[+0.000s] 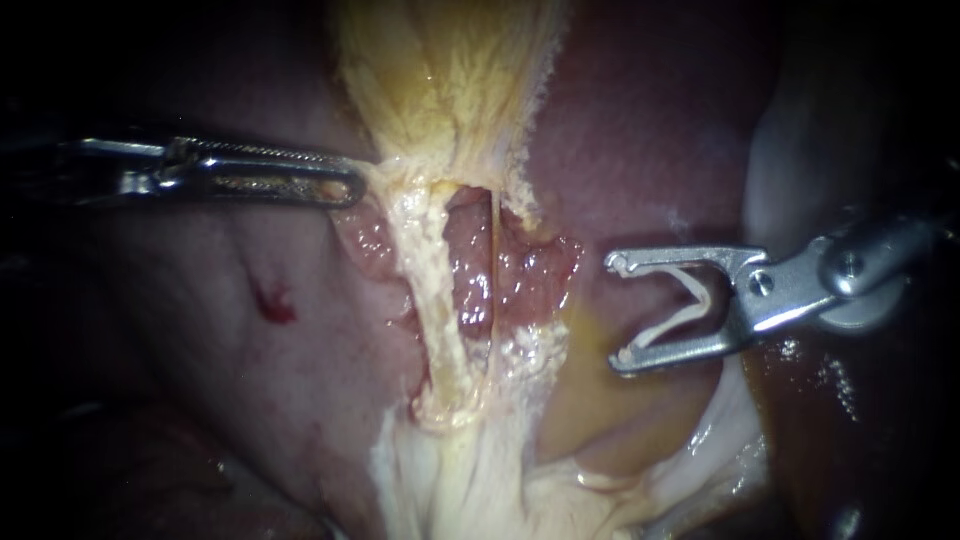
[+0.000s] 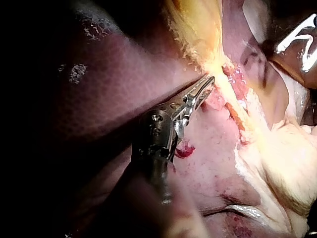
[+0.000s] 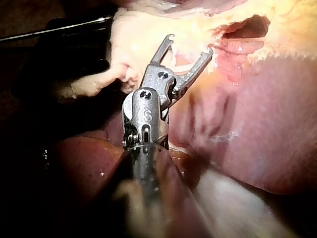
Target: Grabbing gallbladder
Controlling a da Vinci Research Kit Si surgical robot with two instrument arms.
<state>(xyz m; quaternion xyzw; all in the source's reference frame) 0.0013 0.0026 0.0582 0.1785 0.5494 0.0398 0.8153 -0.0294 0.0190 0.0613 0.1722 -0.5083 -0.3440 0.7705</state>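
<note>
R instrument (image 1: 614, 312), 3 o'clock: jaws spread, holding white clip (image 1: 665, 329). L instrument (image 1: 357, 187), 10 o'clock: jaws together, tip touching gallbladder (image 1: 450, 80).

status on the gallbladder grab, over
Left instrument shut on gallbladder edge. Right instrument holding a white clip, off the tissue. Nothing in the way.

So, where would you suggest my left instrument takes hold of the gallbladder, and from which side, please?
Probably the gallbladder's tapering lower neck, on its left edge, coming in level from the left. There the sac narrows to a fold thin enough to pinch; higher up it is broad and rounded. The left instrument lies at that edge; the right instrument carries a clip.
</note>
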